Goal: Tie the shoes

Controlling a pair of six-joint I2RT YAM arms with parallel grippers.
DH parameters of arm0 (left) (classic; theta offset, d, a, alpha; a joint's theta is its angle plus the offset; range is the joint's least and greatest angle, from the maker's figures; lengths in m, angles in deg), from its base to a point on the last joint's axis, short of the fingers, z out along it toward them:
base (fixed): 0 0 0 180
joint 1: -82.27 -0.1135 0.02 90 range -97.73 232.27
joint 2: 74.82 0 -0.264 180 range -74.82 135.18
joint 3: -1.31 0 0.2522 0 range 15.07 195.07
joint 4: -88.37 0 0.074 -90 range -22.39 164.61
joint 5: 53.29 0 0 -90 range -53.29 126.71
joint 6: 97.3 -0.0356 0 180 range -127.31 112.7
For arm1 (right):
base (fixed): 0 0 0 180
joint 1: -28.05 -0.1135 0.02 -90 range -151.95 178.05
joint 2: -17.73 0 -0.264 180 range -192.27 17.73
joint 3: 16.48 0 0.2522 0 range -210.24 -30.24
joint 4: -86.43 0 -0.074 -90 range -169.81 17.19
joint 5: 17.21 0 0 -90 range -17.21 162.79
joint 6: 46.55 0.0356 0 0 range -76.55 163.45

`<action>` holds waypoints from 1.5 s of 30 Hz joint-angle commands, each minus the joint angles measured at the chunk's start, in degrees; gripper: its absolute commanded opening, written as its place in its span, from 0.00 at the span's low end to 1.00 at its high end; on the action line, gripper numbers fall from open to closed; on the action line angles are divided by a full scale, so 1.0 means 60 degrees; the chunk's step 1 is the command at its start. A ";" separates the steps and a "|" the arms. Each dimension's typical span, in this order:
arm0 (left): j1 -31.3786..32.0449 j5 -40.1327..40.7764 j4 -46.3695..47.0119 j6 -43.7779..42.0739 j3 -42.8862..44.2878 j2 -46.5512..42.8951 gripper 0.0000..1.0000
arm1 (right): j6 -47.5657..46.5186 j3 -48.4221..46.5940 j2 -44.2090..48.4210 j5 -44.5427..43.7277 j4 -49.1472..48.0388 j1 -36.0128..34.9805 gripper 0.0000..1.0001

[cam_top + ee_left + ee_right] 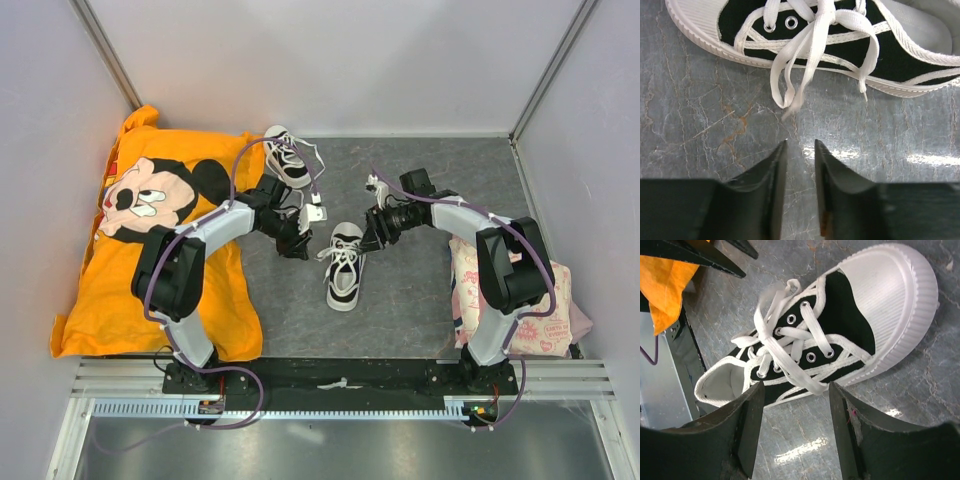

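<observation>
**Both tools open beside the middle sneaker, laces loose**

The left tool [296,241] sits just left of centre in the top view. In its wrist view the two dark fingers stand a narrow gap apart with nothing between them, and only the grey marbled table [420,290] shows through the gap.

The right tool [372,236] faces it from the right of centre. Its fingers are spread wide and hold nothing.

One sneaker [344,268] lies between the two tools, a little below them in the top view, and neither tool touches it. It is upright on its sole, with the white toe cap toward the top of the frame. In the right wrist view it fills the centre, toe cap at the upper right and heel opening at the lower left.

Its white laces [782,342] cross through the metal eyelets and bunch loosely over the tongue. In the left wrist view the loose ends hang over the white sole onto the table, just beyond the fingertips. Whether they form a knot I cannot tell.

The second sneaker [285,156] lies at the upper centre-left, beyond the left arm, with its laces trailing to the right.

An orange Mickey Mouse shirt [130,210] covers the left side of the table. A pink printed cloth [525,315] lies at the lower right under the right arm.
</observation>
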 commanded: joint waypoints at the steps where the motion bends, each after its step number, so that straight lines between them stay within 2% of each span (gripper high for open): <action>1: -0.0193 -0.0428 -0.0054 -0.0775 -0.0008 -0.0421 0.40 | -0.0693 -0.0500 0.0038 0.0241 0.0009 -0.0061 0.62; 5: -0.0369 -0.0707 0.0471 -0.1451 0.0036 -0.0260 0.48 | -0.2155 -0.0690 0.0009 0.0197 0.0346 -0.0075 0.65; 12: -0.0428 -0.1994 0.0605 -0.3075 0.0490 0.0340 0.53 | -0.4645 -0.0531 0.0111 0.0183 0.0683 -0.0134 0.73; 19: -0.0355 -0.1879 0.0634 -0.3487 0.0871 0.0692 0.53 | -0.6127 -0.0295 0.0229 -0.0198 0.0683 -0.0558 0.68; 25: -0.0340 -0.1835 0.0649 -0.3619 0.0974 0.0795 0.53 | -0.6612 -0.0105 0.0272 -0.0462 0.0698 -0.0968 0.66; 29: -0.0355 -0.1922 0.0548 -0.3853 0.0974 0.0795 0.52 | -0.7095 0.0246 0.0360 -0.0799 0.0582 -0.1115 0.52; 30: -0.0355 -0.1981 0.0474 -0.4115 0.0959 0.0795 0.52 | -0.7096 0.0290 0.0404 -0.0843 0.0552 -0.1130 0.42; 32: -0.0282 -0.2069 0.0299 -0.4394 0.0959 0.0810 0.51 | -0.7125 0.0291 0.0434 -0.0931 0.0537 -0.1145 0.29; 33: -0.0238 -0.2099 0.0225 -0.4671 0.0988 0.0839 0.51 | -0.7140 0.0305 0.0492 -0.0975 0.0508 -0.1145 0.13; 35: -0.0049 -0.2027 0.0122 -0.4922 0.1061 0.0926 0.51 | -0.7125 0.0291 0.0536 -0.1106 0.0493 -0.1130 0.00; 45: 0.0700 -0.1162 -0.0171 -0.5172 0.1325 0.1278 0.52 | -0.6437 0.0247 0.0712 -0.1210 0.0303 -0.1130 0.00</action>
